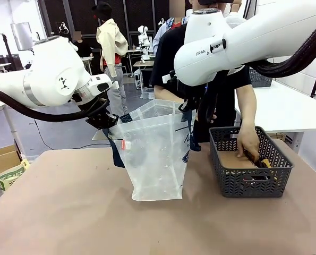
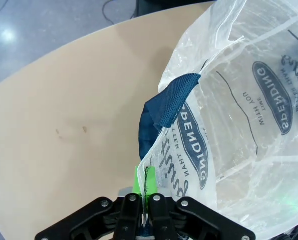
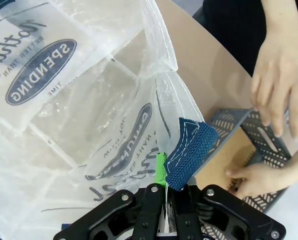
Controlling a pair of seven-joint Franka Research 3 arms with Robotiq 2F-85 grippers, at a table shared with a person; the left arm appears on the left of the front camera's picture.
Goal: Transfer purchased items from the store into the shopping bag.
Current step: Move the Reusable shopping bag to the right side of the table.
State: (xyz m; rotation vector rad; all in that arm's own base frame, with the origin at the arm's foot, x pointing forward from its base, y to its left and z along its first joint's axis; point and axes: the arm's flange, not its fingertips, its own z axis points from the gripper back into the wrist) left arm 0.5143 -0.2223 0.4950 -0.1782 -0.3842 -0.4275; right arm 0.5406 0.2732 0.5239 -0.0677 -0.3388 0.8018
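Observation:
The shopping bag (image 1: 156, 154) stands upright at the table's middle, translucent white with navy handles and a red tag, its mouth held open. My left gripper (image 1: 105, 120) is shut on the bag's left rim (image 2: 154, 170) beside a navy handle (image 2: 165, 102). My right gripper (image 1: 192, 106) is shut on the bag's right rim (image 3: 161, 172) next to another handle (image 3: 191, 150). The store (image 1: 250, 162), a dark grey mesh basket, sits just right of the bag. A person's hand (image 1: 249, 143) reaches into it, and both hands (image 3: 276, 85) show at the store (image 3: 261, 132) in the right wrist view.
The brown table (image 1: 67, 212) has open room in front and to the left. A cardboard box (image 1: 6, 164) sits off the table's left edge. The person stands right behind the bag and basket, and white tables (image 1: 285, 109) stand behind on the right.

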